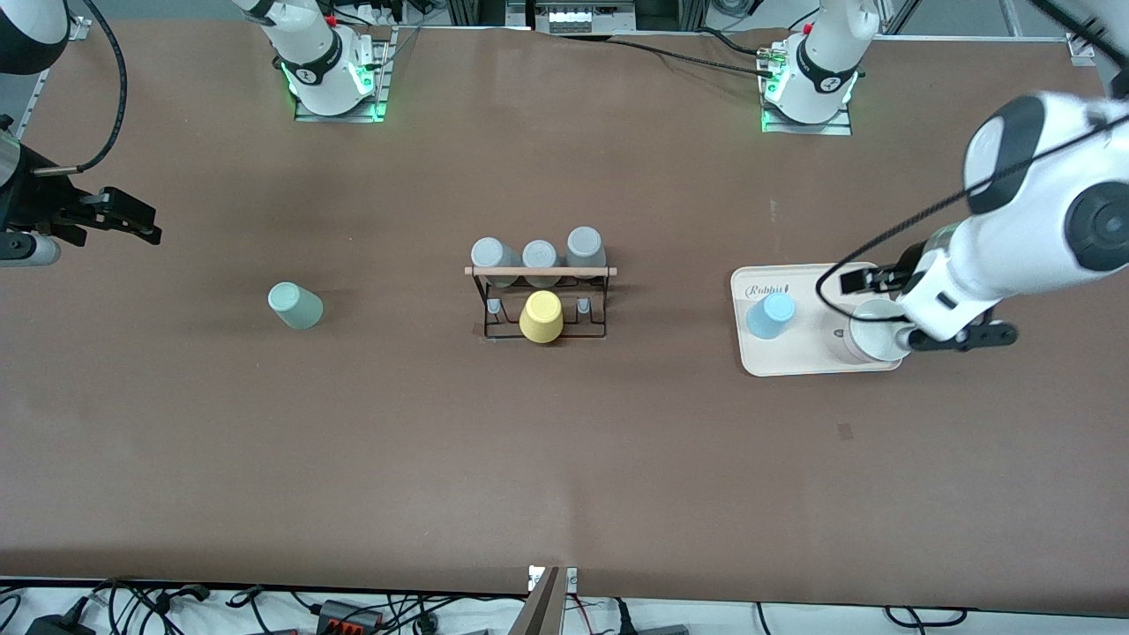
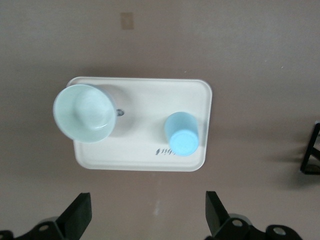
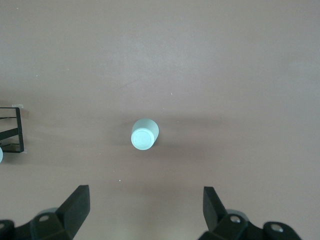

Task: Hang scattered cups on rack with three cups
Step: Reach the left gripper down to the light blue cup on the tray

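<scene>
We see the rack (image 1: pixel 540 295) at the middle of the tabletop (image 1: pixel 564 459), its wooden rod across the top, three grey tumblers (image 1: pixel 538 254) on the pegs of its row farther from the front camera and a yellow tumbler (image 1: pixel 542 317) on the middle peg of the nearer row, with bare pegs on either side of it. The mint green cup (image 1: pixel 295 306) stands upside down on the tabletop toward the right arm's end, well apart from the rack. The light blue cup (image 1: pixel 770 316) stands upside down on the cream tray (image 1: pixel 798 360) toward the left arm's end, beside a pale bowl (image 2: pixel 83 113) on the same tray. Our left tool (image 2: pixel 149 212) hovers over the tray's edge, fingers apart and holding nothing; our right tool (image 3: pixel 145 210) hangs over the tabletop near the mint cup, also spread wide and empty. We judge both cups light, rigid and smooth, perhaps ceramic, so a hard knock could chip them and a loose pinch could let them slip. We would grip across the tapered side wall near mid-height, base up, so the open mouth can drop straight onto a free peg
</scene>
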Available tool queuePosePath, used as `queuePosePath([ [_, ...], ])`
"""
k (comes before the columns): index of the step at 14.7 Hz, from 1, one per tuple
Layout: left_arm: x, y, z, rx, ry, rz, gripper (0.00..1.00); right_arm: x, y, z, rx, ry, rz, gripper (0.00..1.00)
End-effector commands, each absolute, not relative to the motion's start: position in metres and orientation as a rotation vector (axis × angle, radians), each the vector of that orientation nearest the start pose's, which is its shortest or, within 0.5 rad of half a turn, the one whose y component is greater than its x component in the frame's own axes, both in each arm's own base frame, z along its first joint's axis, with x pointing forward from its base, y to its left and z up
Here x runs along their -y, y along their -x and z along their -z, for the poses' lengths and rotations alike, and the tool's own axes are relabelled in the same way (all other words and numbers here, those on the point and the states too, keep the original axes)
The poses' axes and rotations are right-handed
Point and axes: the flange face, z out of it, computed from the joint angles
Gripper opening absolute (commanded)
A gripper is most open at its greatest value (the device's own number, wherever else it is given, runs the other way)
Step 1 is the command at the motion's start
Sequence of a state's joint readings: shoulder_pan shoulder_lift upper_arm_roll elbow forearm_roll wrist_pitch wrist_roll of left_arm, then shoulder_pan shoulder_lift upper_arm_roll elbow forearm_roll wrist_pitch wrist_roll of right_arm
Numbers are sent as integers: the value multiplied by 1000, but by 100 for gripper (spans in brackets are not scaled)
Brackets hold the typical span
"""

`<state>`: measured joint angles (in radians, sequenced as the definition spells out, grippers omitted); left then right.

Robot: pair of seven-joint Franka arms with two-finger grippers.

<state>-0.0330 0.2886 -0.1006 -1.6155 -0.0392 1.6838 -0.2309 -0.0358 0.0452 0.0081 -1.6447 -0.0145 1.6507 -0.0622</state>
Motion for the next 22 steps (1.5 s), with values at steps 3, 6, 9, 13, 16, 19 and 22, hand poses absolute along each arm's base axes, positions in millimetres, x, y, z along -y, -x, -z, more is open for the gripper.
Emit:
queuePosePath([
  [3,101,-592,-369,224,3187,-275,100,18,-569,-573,67,3147,-51,100],
  [6,114,-572,-319,223,3206,-174,100,19,-569,-572,67,3147,-51,100],
  [9,114,-553,-284,229,3212,-112,100,19,-570,-573,67,3148,-47,100],
  [13,115,-536,-256,224,3216,-70,100,19,-570,-571,67,3147,-51,100],
  [16,121,-535,-247,225,3219,-73,100,19,-571,-572,67,3148,-42,100],
  [19,124,-534,-240,222,3217,-90,100,19,-571,-573,67,3148,-32,100],
  [22,128,-532,-238,208,3216,-98,92,19,-571,-573,70,3151,-32,100],
])
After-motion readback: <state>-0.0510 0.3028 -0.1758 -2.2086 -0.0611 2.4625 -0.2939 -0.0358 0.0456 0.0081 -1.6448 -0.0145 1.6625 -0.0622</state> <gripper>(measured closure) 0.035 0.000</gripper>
